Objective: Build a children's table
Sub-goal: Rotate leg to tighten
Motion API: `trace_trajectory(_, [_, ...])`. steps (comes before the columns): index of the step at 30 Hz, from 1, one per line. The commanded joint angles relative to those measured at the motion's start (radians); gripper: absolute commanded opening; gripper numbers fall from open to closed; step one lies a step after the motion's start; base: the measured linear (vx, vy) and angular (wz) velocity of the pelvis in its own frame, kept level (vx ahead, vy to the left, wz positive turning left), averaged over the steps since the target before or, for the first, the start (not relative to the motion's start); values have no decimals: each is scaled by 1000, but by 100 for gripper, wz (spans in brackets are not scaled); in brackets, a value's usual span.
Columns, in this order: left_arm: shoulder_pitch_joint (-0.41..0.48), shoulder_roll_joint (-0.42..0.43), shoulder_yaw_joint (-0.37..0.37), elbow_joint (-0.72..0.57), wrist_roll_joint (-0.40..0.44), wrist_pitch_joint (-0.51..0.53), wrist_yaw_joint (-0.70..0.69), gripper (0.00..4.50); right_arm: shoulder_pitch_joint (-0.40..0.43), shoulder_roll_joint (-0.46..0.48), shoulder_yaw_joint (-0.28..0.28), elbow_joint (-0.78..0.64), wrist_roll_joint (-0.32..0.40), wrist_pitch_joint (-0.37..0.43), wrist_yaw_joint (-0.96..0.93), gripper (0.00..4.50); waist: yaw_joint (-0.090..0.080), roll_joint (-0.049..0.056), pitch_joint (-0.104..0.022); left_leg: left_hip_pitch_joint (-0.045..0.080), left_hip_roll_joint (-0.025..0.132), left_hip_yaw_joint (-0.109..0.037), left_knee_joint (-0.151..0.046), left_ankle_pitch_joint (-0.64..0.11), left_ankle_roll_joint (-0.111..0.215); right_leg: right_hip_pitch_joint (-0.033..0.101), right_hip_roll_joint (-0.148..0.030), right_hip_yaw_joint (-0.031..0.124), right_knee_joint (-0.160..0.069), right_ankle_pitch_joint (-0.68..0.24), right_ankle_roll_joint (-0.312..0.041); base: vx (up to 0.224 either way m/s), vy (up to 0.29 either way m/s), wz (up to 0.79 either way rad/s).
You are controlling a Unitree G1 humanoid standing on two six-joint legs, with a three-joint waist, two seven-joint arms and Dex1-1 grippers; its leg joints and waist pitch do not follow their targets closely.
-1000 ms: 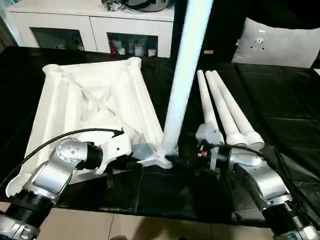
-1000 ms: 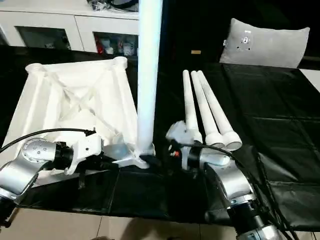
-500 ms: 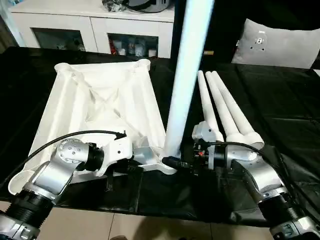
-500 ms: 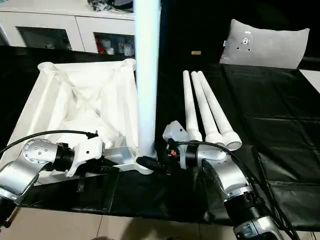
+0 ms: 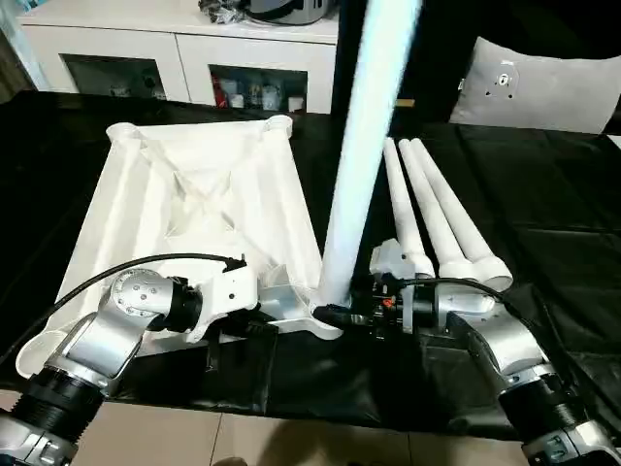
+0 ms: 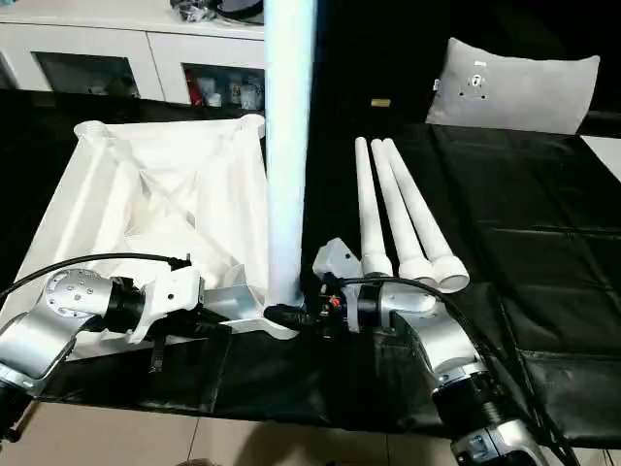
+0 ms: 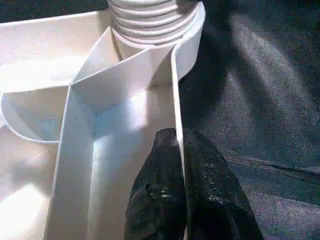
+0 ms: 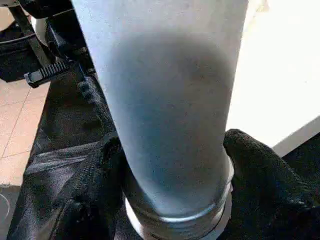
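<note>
The children's table top (image 5: 194, 209) lies underside up on the black cloth, its ribs showing. One white leg (image 5: 354, 175) stands upright in the near right corner socket (image 5: 328, 313). Three more legs (image 5: 432, 214) lie side by side to the right. My left gripper (image 7: 181, 150) is shut on the top's thin rim wall just beside that socket. My right gripper (image 8: 172, 155) reaches in from the right, its black fingers (image 8: 95, 180) pressed on either side of the upright leg's base, just above the threaded collar.
A white cabinet with glass doors (image 5: 175, 58) stands behind the work surface and a grey pillow (image 5: 543, 87) rests at the back right. Black cloth (image 5: 553, 204) covers the surface up to its front edge, with pale floor (image 5: 291, 437) below.
The table top has turned a little on the cloth. My right gripper has moved left to the standing leg's base and narrowed its fingers around it. The left gripper keeps its hold.
</note>
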Motion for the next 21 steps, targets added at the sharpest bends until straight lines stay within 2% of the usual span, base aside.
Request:
trace_trajectory(1, [-21, 5, -38, -21, 7, -30, -46, 0, 0, -7, 1, 4, -3, 10, 10, 273, -1, 14, -73, 5, 47, -6, -70, -187, 21, 57, -77, 50, -53, -242, -213, 0, 0, 0])
trace_trajectory(8, [-14, -11, -14, -37, -24, 20, -33, 0, 15, 7, -3, 3, 7, 50, -9, 270, -1, 15, -73, 5, 46, -6, -70, -186, 21, 57, -77, 49, -51, -237, -217, 0, 0, 0])
trace_trajectory(9, [-13, -16, -9, -42, -30, 33, -25, 0, 19, 11, -6, 1, 11, 63, -16, 270, -1, 20, -69, 5, 46, -6, -71, -192, 19, 55, -76, 50, -52, -243, -216, 0, 0, 0])
trace_trajectory(10, [-11, -27, 1, -55, -38, 62, -6, 0, 30, 20, -9, -5, 15, 81, -33, 269, -3, 17, -69, 6, 46, -5, -71, -202, 16, 55, -75, 51, -54, -254, -213, 0, 0, 0])
trace_trajectory(12, [-8, -46, 12, -71, -43, 100, 29, 0, 47, 36, -12, -10, 16, 94, -64, 269, -1, 15, -64, 7, 47, -8, -75, -224, 10, 54, -78, 50, -59, -295, -205, 0, 0, 0])
trace_trajectory(13, [-1, -92, 32, -105, -39, 192, 121, 0, 78, 92, -28, 0, 5, 106, -169, 268, -4, 14, -62, 10, 49, -7, -76, -243, 0, 50, -78, 51, -61, -332, -196, 0, 0, 0])
trace_trajectory(14, [3, -117, 42, -120, -36, 231, 165, 0, 86, 119, -35, 10, -7, 107, -223, 268, -6, 13, -59, 9, 49, -7, -77, -252, -5, 49, -80, 51, -64, -355, -192, 0, 0, 0])
trace_trajectory(17, [8, -164, 54, -148, -34, 290, 233, 0, 88, 160, -45, 35, -23, 106, -299, 267, -19, 10, -54, 7, 40, -14, -79, -307, -12, 48, -78, 43, -81, -498, -133, 0, 0, 0])
trace_trajectory(18, [14, -213, 57, -186, -22, 349, 301, 0, 84, 205, -63, 63, -33, 106, -382, 267, -22, 10, -55, 9, 42, -14, -78, -311, -14, 45, -80, 44, -82, -511, -129, 0, 0, 0])
trace_trajectory(19, [14, -213, 57, -186, -22, 349, 301, 0, 84, 205, -63, 63, -33, 106, -382, 267, -26, 10, -55, 9, 42, -14, -77, -314, -13, 44, -81, 44, -84, -517, -128, 0, 0, 0])
trace_trajectory(20, [14, -213, 57, -186, -22, 349, 301, 0, 84, 205, -63, 63, -33, 106, -382, 267, -30, 8, -52, 9, 35, -15, -74, -325, -6, 42, -79, 38, -95, -574, -105, 0, 0, 0])
trace_trajectory(21, [19, -305, 62, -243, -2, 446, 406, 0, 68, 269, -87, 106, -46, 100, -495, 267, -37, 7, -54, 9, 38, -15, -73, -318, -8, 40, -81, 40, -94, -584, -101, 0, 0, 0])
